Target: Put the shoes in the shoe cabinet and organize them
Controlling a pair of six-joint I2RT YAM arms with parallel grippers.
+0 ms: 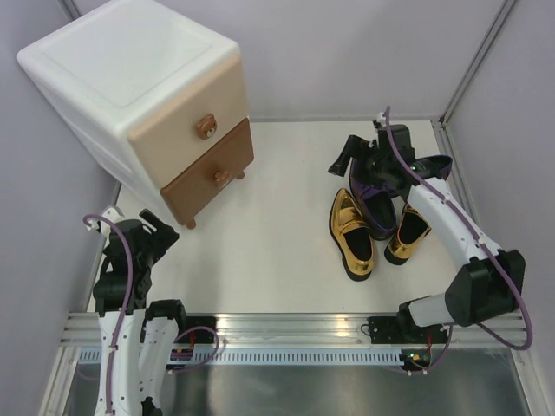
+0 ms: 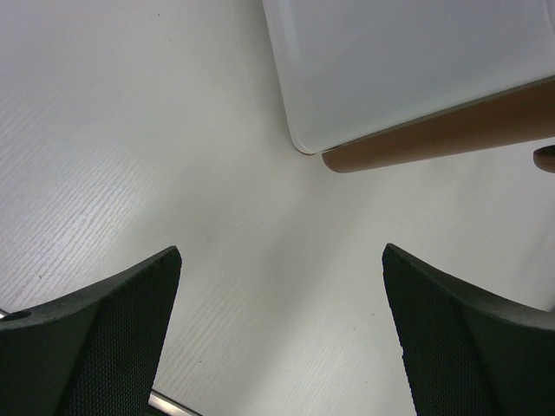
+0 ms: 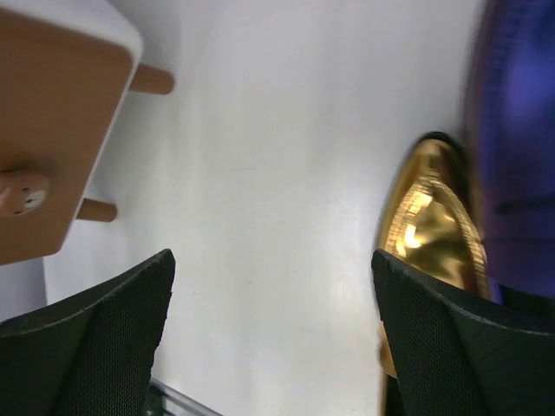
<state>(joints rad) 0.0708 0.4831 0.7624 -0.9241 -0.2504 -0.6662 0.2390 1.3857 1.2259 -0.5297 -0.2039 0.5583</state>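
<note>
The shoe cabinet (image 1: 130,78) stands at the back left with its beige upper drawer (image 1: 186,130) and brown lower drawer (image 1: 208,178) both pushed in. Two gold shoes (image 1: 351,234) (image 1: 408,236) lie at the right, a purple shoe (image 1: 380,212) between them. Another purple shoe (image 1: 438,162) is partly hidden behind my right arm. My right gripper (image 1: 360,169) hovers open just behind the shoes, holding nothing. In the right wrist view a gold shoe (image 3: 434,225) and a purple shoe (image 3: 516,130) lie beside the right finger (image 3: 460,347). My left gripper (image 1: 152,230) is open and empty near the cabinet's front corner (image 2: 408,69).
Grey walls close in the table at the left, back and right. A metal rail (image 1: 286,325) runs along the near edge by the arm bases. The cabinet stands on short brown feet (image 3: 152,80), and a bear knob (image 3: 22,195) shows on the lower drawer.
</note>
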